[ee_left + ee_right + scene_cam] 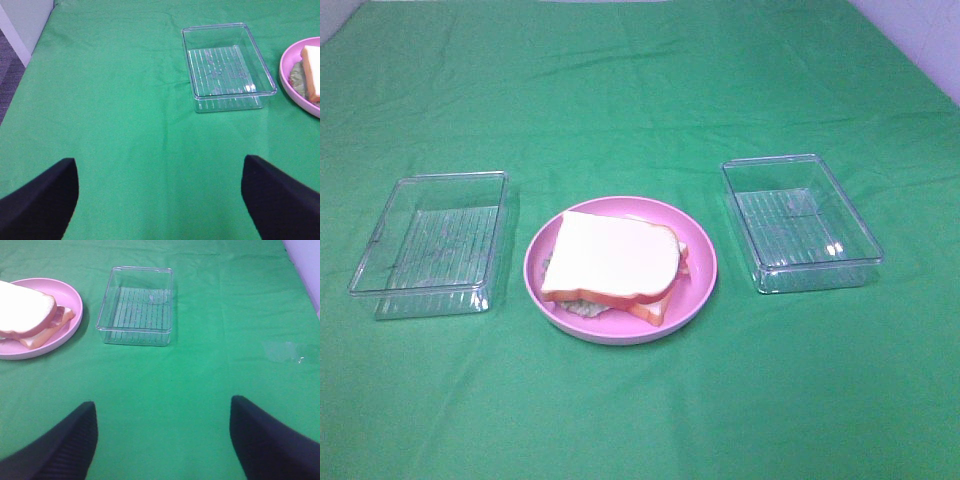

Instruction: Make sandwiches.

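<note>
**Stack looks built — step in hand is retract and verify**

The sandwich (615,268) sits on the round pink plate (705,262), centre of the exterior high frame: white toy bread slice with orange-brown crust on top, second slice under it. A sliver of pale green lettuce (582,309) pokes out at the lower edge, and a bit of reddish filling shows at the right edge. No cheese visible from any view; it may be hidden between the slices.

Left clear plastic rectangular tray (438,240) and right clear plastic rectangular tray (802,220) both look bare, left and right of the plate on the green-cloth desk (640,420). My read: nothing left to pick, assembly done or nearly so.

Left claw (160,200): released, dark fingers spread wide at the bottom corners of the left wrist frame, nothing between them. Right claw (162,440): same, spread and holding nothing. Neither arm shows in the exterior high view, so both sit well back from the plate.

How to do it well:
- Keep both claws spread and away from the plate.
- Top slice sits skewed against the bottom one. If squaring it up, nudge the crust edge lightly; a hard push would likely slide the layers.
- Avoid the tray walls; they look light and easy to shove.
</note>
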Robot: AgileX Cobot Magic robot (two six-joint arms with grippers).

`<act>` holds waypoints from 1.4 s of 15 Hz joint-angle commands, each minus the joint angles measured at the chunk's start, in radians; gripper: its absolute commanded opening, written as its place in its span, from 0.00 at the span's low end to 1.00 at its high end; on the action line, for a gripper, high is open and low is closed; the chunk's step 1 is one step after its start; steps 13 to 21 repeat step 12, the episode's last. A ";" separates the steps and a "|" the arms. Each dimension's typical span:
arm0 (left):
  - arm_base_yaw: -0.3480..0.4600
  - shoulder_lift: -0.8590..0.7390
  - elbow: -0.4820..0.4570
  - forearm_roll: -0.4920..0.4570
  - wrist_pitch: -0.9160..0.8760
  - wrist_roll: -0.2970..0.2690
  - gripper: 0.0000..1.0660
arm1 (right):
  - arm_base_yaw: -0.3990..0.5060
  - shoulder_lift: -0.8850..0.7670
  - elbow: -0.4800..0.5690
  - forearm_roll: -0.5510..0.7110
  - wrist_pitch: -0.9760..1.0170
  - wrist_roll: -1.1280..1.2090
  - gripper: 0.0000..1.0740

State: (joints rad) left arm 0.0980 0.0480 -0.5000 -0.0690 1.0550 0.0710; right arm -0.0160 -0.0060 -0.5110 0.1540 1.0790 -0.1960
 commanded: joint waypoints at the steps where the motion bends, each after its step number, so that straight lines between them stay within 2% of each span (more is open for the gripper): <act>1: -0.001 -0.008 0.001 -0.011 -0.009 -0.001 0.78 | -0.006 -0.014 0.004 0.001 -0.008 -0.010 0.65; 6: -0.001 -0.081 0.001 -0.010 -0.009 -0.001 0.78 | -0.006 -0.014 0.004 0.001 -0.008 -0.010 0.65; 21: -0.006 -0.077 -0.001 -0.011 -0.010 -0.001 0.78 | -0.006 -0.005 0.004 0.001 -0.008 -0.010 0.65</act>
